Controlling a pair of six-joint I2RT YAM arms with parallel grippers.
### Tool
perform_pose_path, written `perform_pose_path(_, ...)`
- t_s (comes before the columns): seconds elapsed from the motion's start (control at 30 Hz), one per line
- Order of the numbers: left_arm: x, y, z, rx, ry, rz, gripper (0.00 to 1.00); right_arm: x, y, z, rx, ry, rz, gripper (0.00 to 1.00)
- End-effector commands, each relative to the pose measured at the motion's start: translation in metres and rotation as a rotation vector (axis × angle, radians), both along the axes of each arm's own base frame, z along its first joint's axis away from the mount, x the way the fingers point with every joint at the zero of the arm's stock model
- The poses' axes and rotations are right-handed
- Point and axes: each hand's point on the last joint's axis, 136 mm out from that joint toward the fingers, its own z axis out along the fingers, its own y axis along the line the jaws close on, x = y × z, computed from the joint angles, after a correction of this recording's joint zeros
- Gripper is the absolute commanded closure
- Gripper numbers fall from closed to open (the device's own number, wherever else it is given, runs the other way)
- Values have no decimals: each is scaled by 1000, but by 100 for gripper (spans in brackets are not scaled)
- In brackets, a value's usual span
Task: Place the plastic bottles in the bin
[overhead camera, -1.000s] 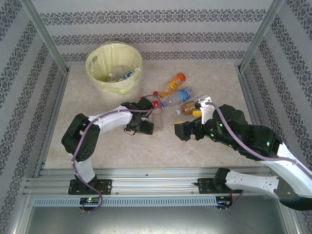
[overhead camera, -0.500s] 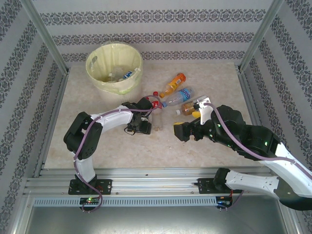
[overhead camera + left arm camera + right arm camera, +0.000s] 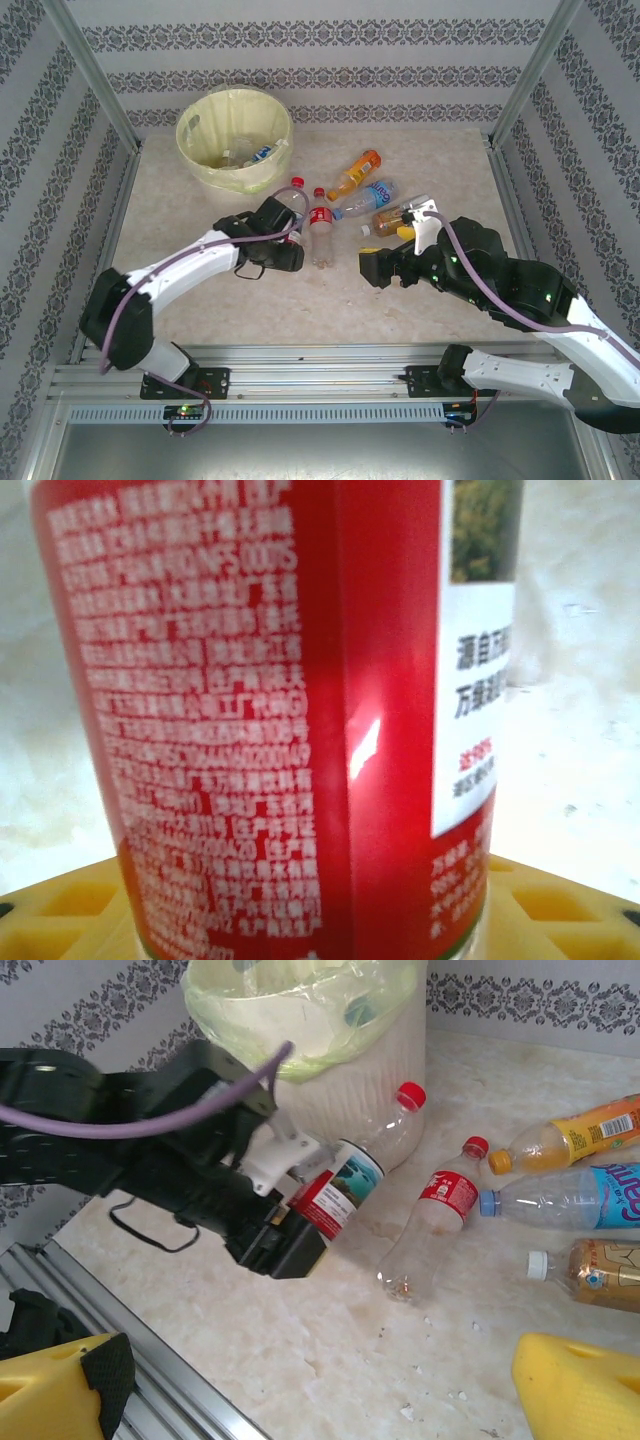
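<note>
The left gripper [image 3: 283,244] is clenched on the lower body of one plastic bottle [image 3: 296,205] with a red label and a red cap. This bottle is off the table [image 3: 200,290] and tilted. Its long axis runs from the jaws up and away, with the cap toward the bin [image 3: 262,172].

The bin stands just beyond the cap and to the left of it — near, but the bottle is not yet over the opening. I judge the coming move to be a short carry up and over the rim, and the left arm is clearly the nearer one for it. The rim seems higher than the cap, so the bottle probably has to rise first. The mouth of the bin is wide, with a few bottles at the bottom and much room left.

The right gripper [image 3: 372,268] is released, jaws wide and holding nothing. It is beside four bottles lying on the pale, smooth surface — a red-labelled bottle [image 3: 321,235], an orange bottle [image 3: 355,174], a blue-labelled bottle [image 3: 366,197] and a brown bottle [image 3: 388,219].
</note>
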Motion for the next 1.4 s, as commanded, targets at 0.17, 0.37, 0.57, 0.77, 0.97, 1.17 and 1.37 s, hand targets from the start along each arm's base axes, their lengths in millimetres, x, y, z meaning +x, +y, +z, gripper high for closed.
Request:
perform_pose_path(0.17,-18,-19,80,-127,-133,-197,40,7,0,11,43,-43,-36,3)
perform_pose_path(0.37,-11,-26,138,-193,-214,-228,41,7,1,12,49,-45,-33,3)
perform_pose_path(0.57,11,-17,175,-201,-225,-153,41,6,1,11,52,-38,-31,3)
perform_pose_path(0.77,35,14,189,-235,-221,8,40,5,0,12,58,-37,-30,3)
perform_pose_path(0.97,46,52,195,-279,-200,145,39,6,1,12,48,-41,-29,3)
perform_pose_path(1.17,50,69,197,-352,-164,218,34,8,3,11,48,-41,-29,3)
perform_pose_path(1.37,52,75,199,-365,-167,240,25,9,6,8,37,-30,-22,3)
